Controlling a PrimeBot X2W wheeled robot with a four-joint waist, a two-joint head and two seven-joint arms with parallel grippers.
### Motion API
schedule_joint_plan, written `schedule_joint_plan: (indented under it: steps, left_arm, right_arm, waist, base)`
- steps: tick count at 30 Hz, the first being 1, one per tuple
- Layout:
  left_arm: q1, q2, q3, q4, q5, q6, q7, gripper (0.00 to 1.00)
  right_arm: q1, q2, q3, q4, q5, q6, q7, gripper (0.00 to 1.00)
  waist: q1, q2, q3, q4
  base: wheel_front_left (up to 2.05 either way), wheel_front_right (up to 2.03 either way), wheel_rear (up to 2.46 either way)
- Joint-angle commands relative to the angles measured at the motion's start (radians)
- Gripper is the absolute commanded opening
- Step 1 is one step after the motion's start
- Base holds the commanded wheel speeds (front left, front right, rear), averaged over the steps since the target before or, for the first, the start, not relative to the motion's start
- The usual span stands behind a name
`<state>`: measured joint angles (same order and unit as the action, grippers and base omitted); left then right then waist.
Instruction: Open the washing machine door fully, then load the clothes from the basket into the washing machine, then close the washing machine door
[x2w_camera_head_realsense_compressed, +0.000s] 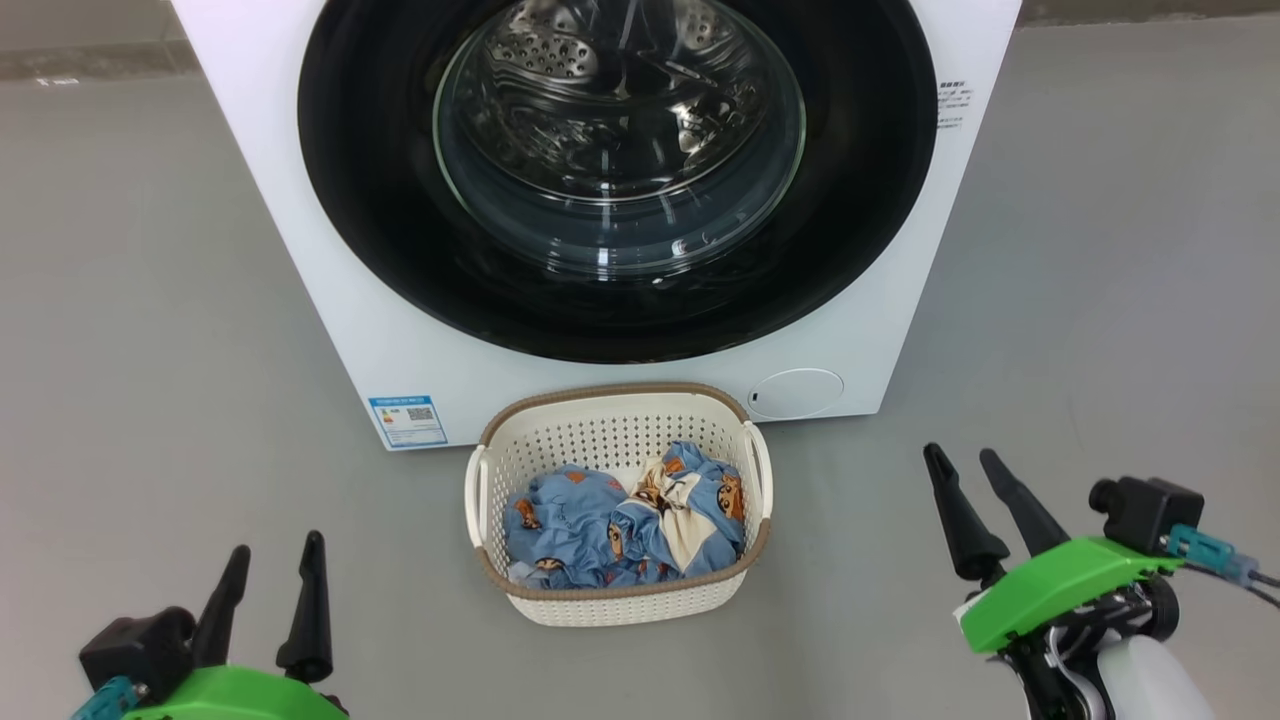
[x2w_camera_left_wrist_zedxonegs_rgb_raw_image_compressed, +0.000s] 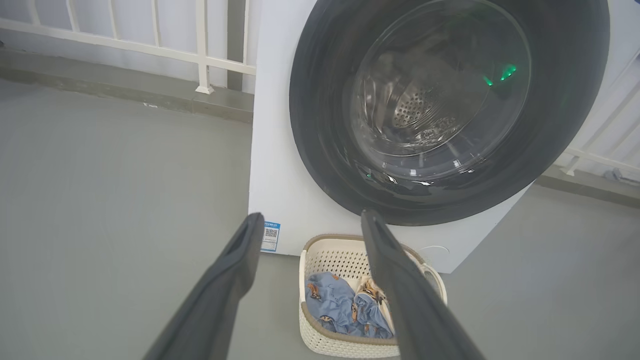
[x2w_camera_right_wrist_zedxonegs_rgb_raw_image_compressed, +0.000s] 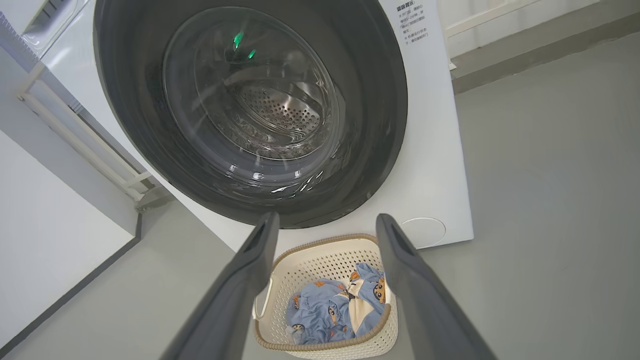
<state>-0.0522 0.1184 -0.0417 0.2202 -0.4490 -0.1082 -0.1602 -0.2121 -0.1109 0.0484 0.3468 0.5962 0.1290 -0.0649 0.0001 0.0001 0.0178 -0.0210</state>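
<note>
- On the floor, just before the washing machine (x2w_camera_head_realsense_compressed: 300, 260), the basket (x2w_camera_head_realsense_compressed: 620, 606) holds the clothes (x2w_camera_head_realsense_compressed: 620, 525); the washing machine door (x2w_camera_head_realsense_compressed: 620, 170) is shut.
- My left tool (x2w_camera_head_realsense_compressed: 278, 548) and right tool (x2w_camera_head_realsense_compressed: 962, 455) gape wide, holding nothing.
- Risk: my fingers may slip off the glossy rim, or the swinging door may clip the basket.
- Bare floor lies open on both sides.
</note>
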Motion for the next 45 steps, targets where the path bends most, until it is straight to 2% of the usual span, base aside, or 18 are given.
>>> schedule_joint_plan:
  steps: [1,19,31,45]
  left_arm:
    - [-0.047,0.028,0.022,-0.03,0.043,0.01,-0.017,1.0]
    - [-0.055,0.04,0.022,-0.021,0.252,0.031,-0.067,1.0]
    - [-0.059,0.041,0.05,0.004,0.381,0.072,-0.102,1.0]
    - [-0.06,0.025,0.088,0.055,0.356,0.111,-0.102,1.0]
  right_arm:
    - [-0.052,-0.009,0.02,-0.024,-0.045,0.001,-0.014,1.0]
    - [-0.082,-0.002,0.026,-0.004,-0.262,0.002,-0.019,1.0]
    - [-0.097,0.001,0.014,-0.004,-0.412,0.002,-0.042,1.0]
    - [-0.072,0.023,-0.048,-0.001,-0.443,0.002,-0.058,1.0]
  waist:
    - [-0.0001,-0.0001,0.002,0.001]
    - [-0.0001,-0.0001,-0.002,-0.004]
    - [-0.0001,-0.0001,-0.001,-0.005]
    - [-0.0001,-0.0001,-0.006,0.0]
  base:
    - [0.0,0.0,0.0]
    - [0.0,0.0,0.0]
    - [0.0,0.0,0.0]
    - [0.0,0.0,0.0]
